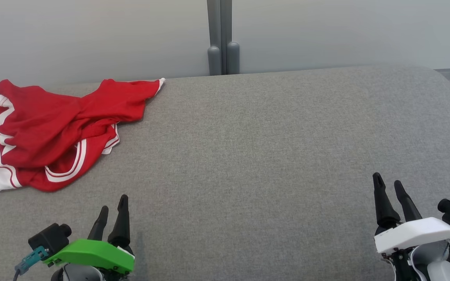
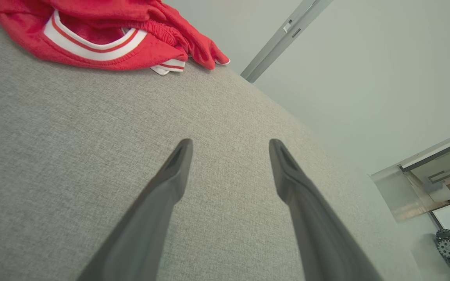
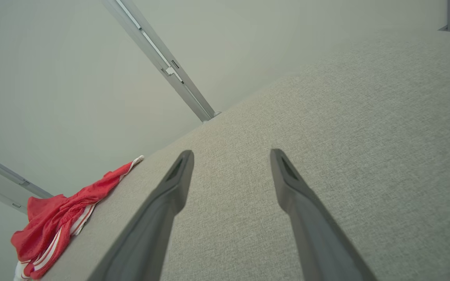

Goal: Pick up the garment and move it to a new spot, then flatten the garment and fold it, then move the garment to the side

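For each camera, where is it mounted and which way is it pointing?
Head view: on the head, looking forward and down at the grey surface; red garment far left, left gripper and right gripper at the bottom.
Left wrist view: on the left wrist, looking along its open fingers toward the garment.
Right wrist view: on the right wrist, along its open fingers across the surface.
Shared: all three show the garment.

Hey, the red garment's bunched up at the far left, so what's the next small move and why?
Probably reach the left gripper forward to the garment. It lies crumpled and untouched on the grey surface; the left gripper is open and nearer, the right gripper far off.
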